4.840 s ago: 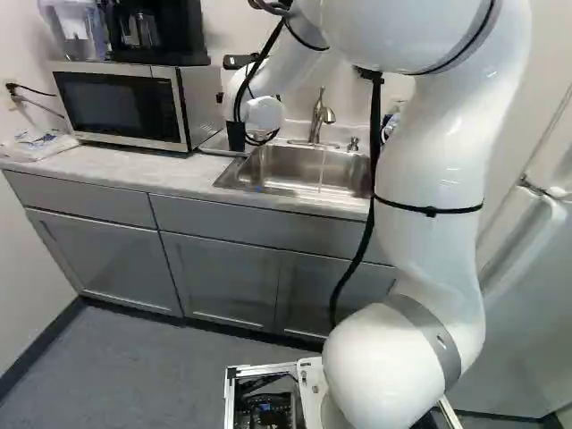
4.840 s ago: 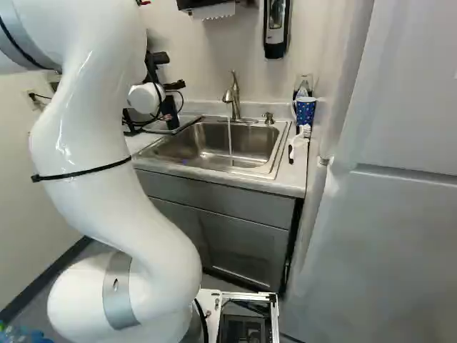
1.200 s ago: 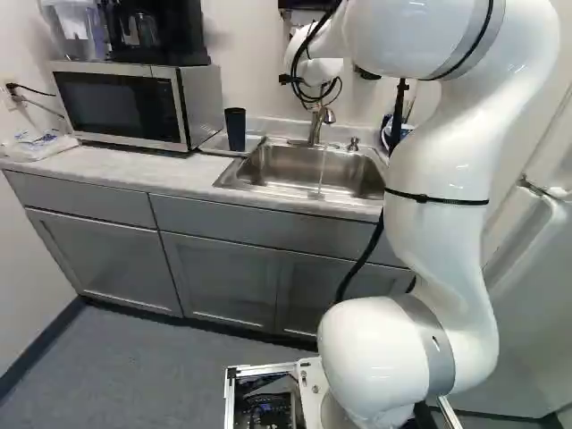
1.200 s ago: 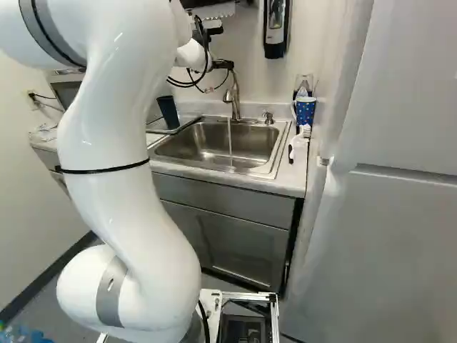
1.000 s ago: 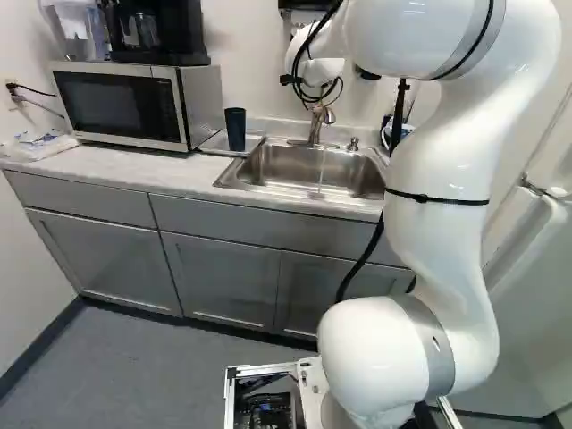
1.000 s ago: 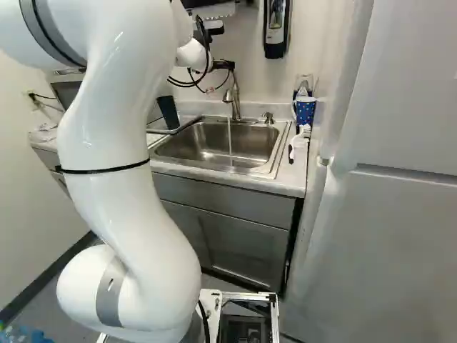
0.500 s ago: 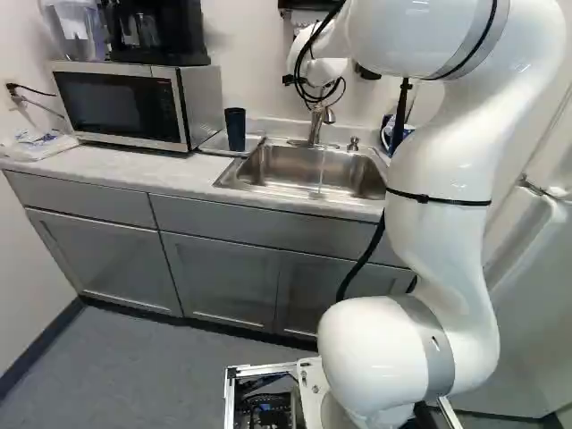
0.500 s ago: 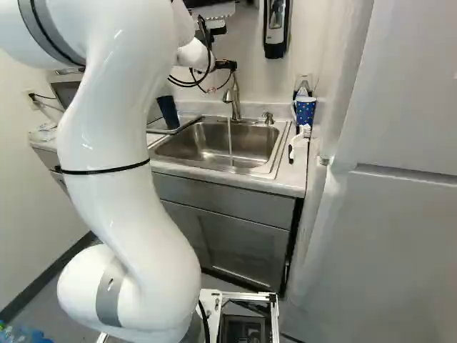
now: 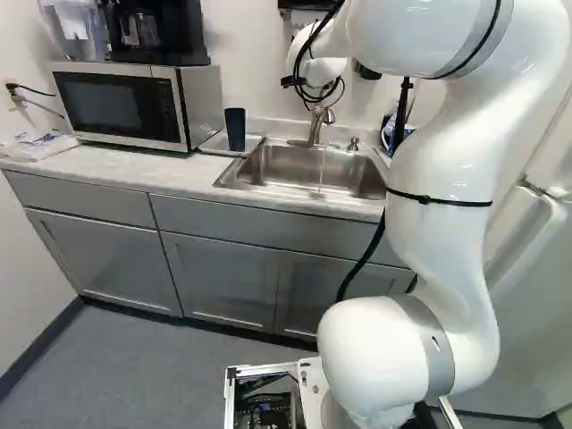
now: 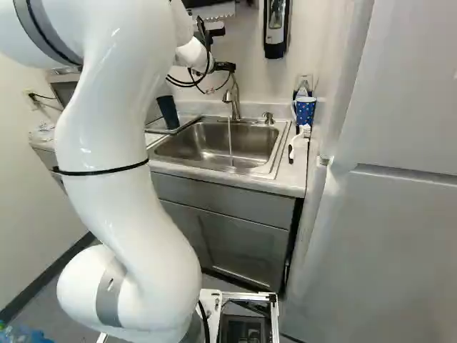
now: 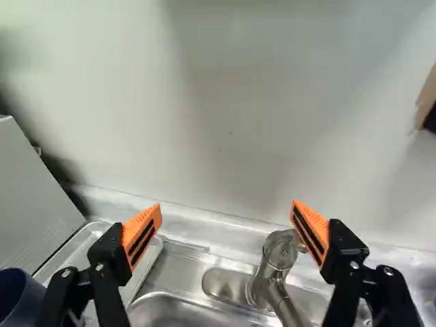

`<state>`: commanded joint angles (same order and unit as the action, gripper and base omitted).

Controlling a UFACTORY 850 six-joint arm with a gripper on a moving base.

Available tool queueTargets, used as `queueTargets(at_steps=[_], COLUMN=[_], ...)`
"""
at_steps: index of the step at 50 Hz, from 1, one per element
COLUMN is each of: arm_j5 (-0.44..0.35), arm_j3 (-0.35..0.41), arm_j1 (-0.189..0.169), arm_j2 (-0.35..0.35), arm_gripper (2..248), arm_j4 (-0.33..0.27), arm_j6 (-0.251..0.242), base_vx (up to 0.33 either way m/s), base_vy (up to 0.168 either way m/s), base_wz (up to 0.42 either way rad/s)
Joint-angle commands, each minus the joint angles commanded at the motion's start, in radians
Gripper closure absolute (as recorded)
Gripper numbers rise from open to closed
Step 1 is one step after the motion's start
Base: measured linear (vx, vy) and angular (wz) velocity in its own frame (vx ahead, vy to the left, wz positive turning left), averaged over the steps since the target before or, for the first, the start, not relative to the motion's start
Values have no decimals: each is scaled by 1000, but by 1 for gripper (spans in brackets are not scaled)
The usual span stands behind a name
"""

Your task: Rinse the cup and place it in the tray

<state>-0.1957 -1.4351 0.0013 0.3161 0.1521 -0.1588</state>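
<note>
In the right base view my gripper (image 10: 225,66) is up by the top of the faucet (image 10: 235,96). The wrist view has the gripper (image 11: 226,210) open, orange pads wide apart and nothing between them, with the faucet (image 11: 276,262) near one finger. A dark blue cup (image 9: 235,130) stands upright on the metal tray (image 9: 214,146) between microwave and sink; in the wrist view the cup (image 11: 19,303) lies off to one side, away from the fingers. Water runs from the faucet into the sink (image 9: 308,170).
The microwave (image 9: 121,105) stands beside the tray with a coffee maker (image 9: 156,31) on top. Right of the sink are a blue patterned mug (image 10: 305,111) and a white brush (image 10: 298,143). A soap dispenser (image 10: 275,28) hangs on the wall, and a fridge (image 10: 400,214) rises at the right.
Since the oldest frames the gripper has let go of the cup and moved up and right toward the faucet, leaving the cup on the tray. Over the last second the arm has barely shifted.
</note>
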Motion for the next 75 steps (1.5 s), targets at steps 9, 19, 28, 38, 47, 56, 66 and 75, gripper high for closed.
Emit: queueTargets(at_steps=[9,19,28,38,47,56,66,75], arm_j5=[12,25,25,25,25,25,26,36], arm_j3=[22,48,62,57,47,47,90,138], arm_j1=[7,10,10,10,10,10,6,-3], arm_j2=[-19,-42,-54,-57,-63,-74,-113,-157], arm_gripper=[3,3,3,3,3,3,3,3], arm_j4=[0,0,0,0,0,0,0,0], arm_j6=[0,0,0,0,0,0,0,0], base_vx=[0,0,0,0,0,0,0,0], base_vy=[0,0,0,0,0,0,0,0], base_wz=[0,0,0,0,0,0,0,0])
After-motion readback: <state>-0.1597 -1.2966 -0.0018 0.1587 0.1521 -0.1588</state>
